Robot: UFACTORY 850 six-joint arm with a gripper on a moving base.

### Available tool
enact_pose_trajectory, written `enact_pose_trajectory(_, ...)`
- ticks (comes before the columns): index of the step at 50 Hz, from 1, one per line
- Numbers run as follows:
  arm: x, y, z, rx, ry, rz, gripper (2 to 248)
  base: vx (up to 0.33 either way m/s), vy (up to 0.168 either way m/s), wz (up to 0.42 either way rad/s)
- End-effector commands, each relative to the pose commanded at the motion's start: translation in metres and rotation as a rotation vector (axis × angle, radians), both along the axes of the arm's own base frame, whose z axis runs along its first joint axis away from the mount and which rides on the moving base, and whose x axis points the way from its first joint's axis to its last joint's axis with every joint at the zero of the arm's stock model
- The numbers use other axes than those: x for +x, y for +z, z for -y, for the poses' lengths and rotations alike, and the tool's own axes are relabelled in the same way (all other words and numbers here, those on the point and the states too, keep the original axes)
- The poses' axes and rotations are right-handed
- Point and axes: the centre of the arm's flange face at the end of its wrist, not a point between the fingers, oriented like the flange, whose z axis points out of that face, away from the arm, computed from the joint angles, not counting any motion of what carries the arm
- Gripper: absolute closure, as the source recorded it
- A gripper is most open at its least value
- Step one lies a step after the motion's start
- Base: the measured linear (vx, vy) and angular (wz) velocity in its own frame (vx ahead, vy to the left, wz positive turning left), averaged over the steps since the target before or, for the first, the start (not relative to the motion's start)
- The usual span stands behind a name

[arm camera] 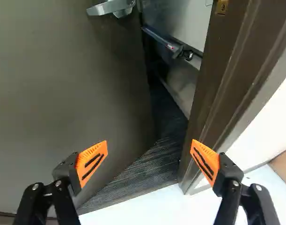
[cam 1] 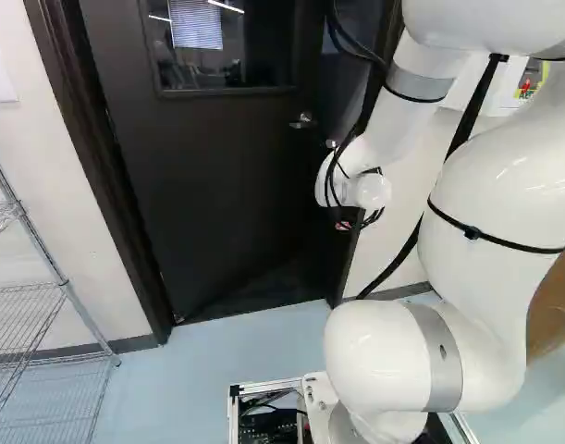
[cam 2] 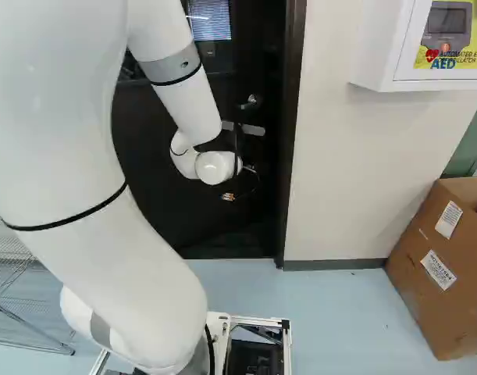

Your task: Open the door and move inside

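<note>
Straight ahead of the base, dark door [cam 1: 208,213], ajar and angled inward, with the gap at its free edge. Alongside that gap, brown door frame [arm camera: 236,61]. White arm [cam 1: 485,194] stretched toward the doorway. Likely step in hand: widening the gap. Best done by pressing on the door's face near the free edge, following the arc of the swing, and keeping wrist and black cable [cam 1: 390,265] clear of the frame; then bracing the door against swinging back before driving through. Beside the arm's foot, open metal base [cam 1: 232,416] with dark electronics [cam 1: 271,427] inside. Beyond the doorway's right side, cardboard box [cam 2: 425,266], contents impossible to tell. Above, white wall cabinet [cam 2: 379,47] with grey device [cam 2: 447,22] inside. Gripper [arm camera: 150,145] spread wide, holding nothing. Ahead of it, metal handle [arm camera: 112,7], ungripped.
</note>
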Motion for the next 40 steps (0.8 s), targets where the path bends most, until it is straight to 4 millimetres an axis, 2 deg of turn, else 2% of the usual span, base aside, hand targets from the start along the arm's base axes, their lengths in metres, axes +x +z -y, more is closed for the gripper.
enact_pose_trajectory(40, 0.0, 0.0, 0.0, 0.0, 0.0, 0.0, 3, 0.004, 0.001, -0.007)
